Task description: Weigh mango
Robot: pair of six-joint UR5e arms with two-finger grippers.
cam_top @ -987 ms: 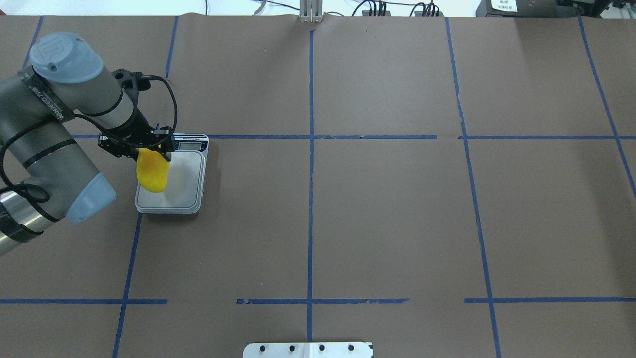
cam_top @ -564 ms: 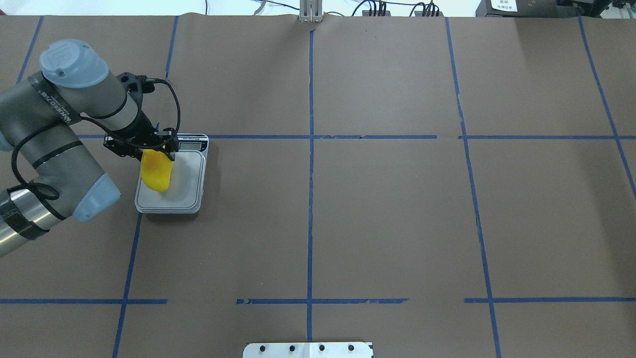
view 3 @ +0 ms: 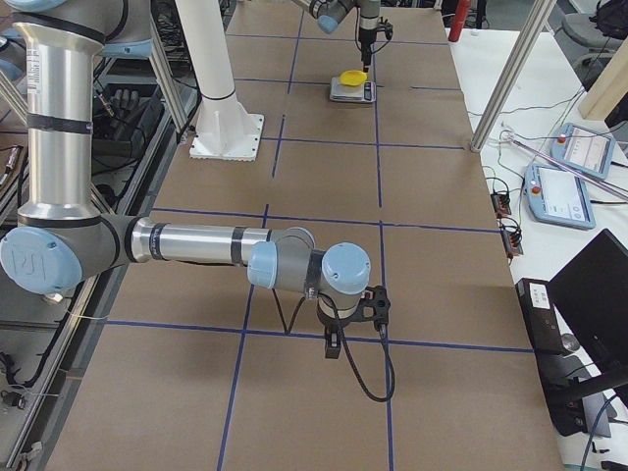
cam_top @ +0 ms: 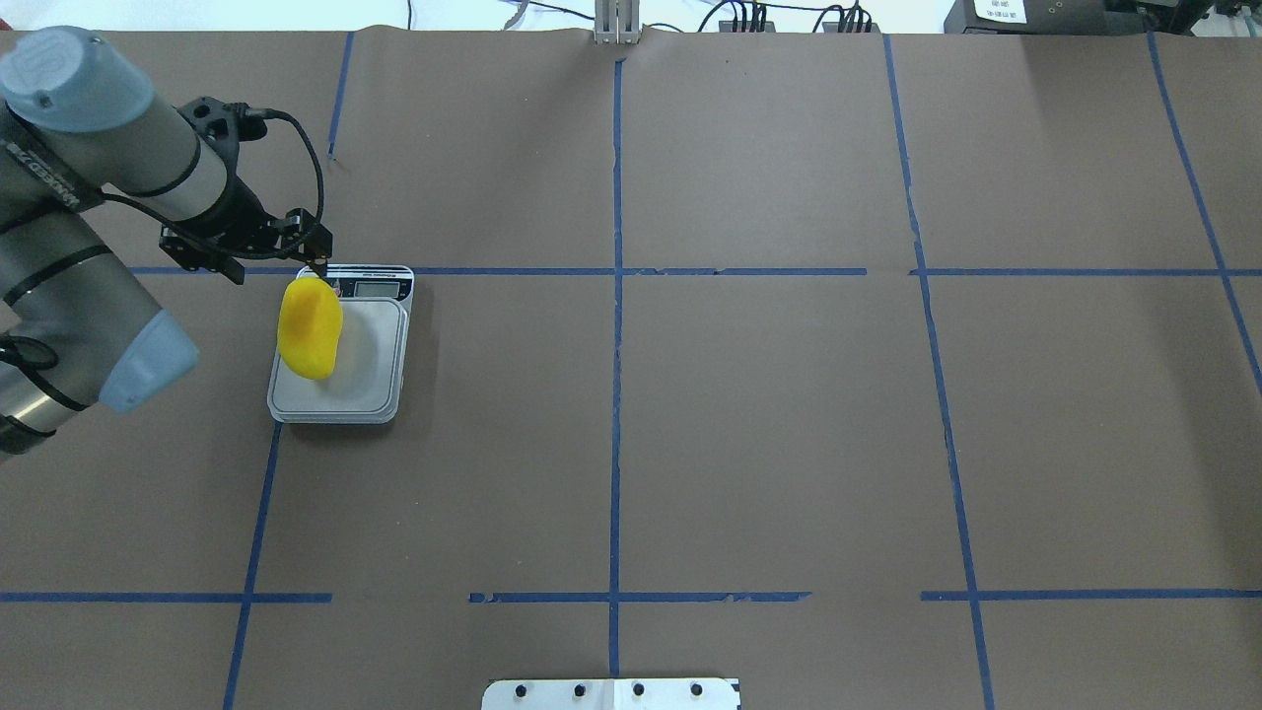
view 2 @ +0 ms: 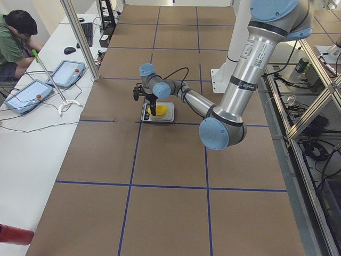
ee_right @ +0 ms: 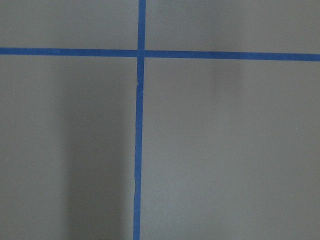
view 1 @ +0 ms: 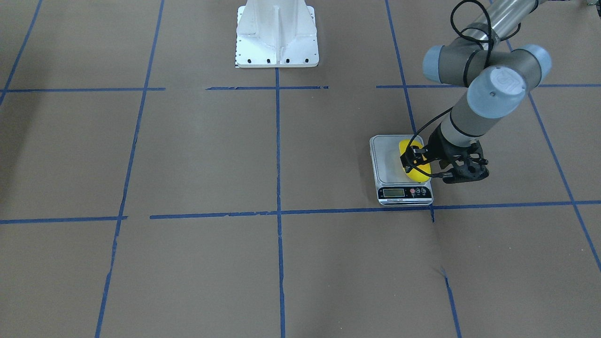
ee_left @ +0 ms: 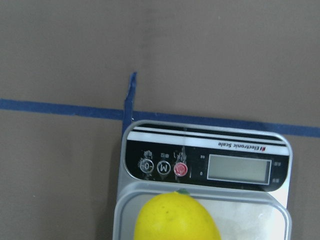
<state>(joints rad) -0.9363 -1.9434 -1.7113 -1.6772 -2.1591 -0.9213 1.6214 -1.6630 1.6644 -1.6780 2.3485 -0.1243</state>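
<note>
From the front, the mango (view 1: 404,146) lay on the digital scale (view 1: 387,162) right of the surface's centre. From above, the left pincer (cam_top: 279,267) hung open over the scale's far end, holding nothing. In the wrist view, it looked like weighing time. Next, I think, the arm should keep clear so the screen (ee_left: 239,167) can be read. The right pincer (view 3: 334,341) hung open and empty, away from the scale.

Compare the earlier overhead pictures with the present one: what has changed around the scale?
The left gripper let go of the mango and drew back from it, toward the table's far left. The mango now lies free on the scale, which stayed put.
</note>
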